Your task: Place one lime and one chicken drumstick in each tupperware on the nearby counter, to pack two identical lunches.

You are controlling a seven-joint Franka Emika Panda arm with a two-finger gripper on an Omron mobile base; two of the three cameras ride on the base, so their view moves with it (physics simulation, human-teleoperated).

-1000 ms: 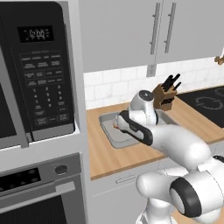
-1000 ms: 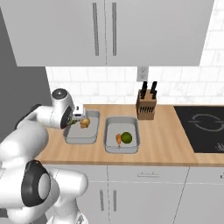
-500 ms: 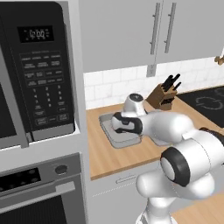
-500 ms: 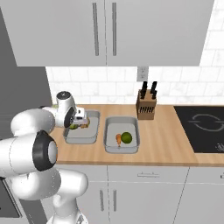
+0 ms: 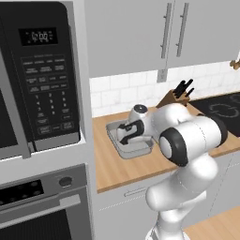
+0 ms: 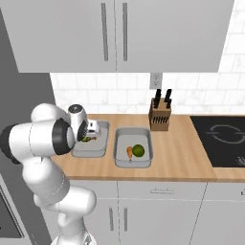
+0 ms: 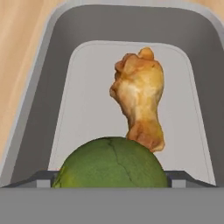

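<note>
Across the middle of the right base view ran the light wood-brown counter point(image 6: 177, 158) above grey cabinet fronts, with the black stovetop point(image 6: 222, 139) at the right edge. The white robot arm point(image 6: 43, 143) filled the left of that view and reached toward centre left. Two shallow grey rectangular tupperware trays sat side by side on the wood. The left tray point(image 6: 90, 151) lay under the gripper point(image 6: 92, 133); the right tray point(image 6: 133, 161) stood just beside it, near a wooden knife block point(image 6: 159, 117).

In the right tray a small round green lime point(image 6: 138, 150) touched an orange-brown chicken drumstick point(image 6: 129, 152). In the hand view, the left tray's grey wall point(image 7: 39, 87) framed a second orange-brown drumstick point(image 7: 139, 98) lying on the tray floor at centre, and a second green lime point(image 7: 111, 162) sat at bottom centre, close against the drumstick's narrow end. The gripper's jaws stood wide apart, with this lime between the fingertips point(image 7: 41, 178); whether they touched it could not be told.
</note>
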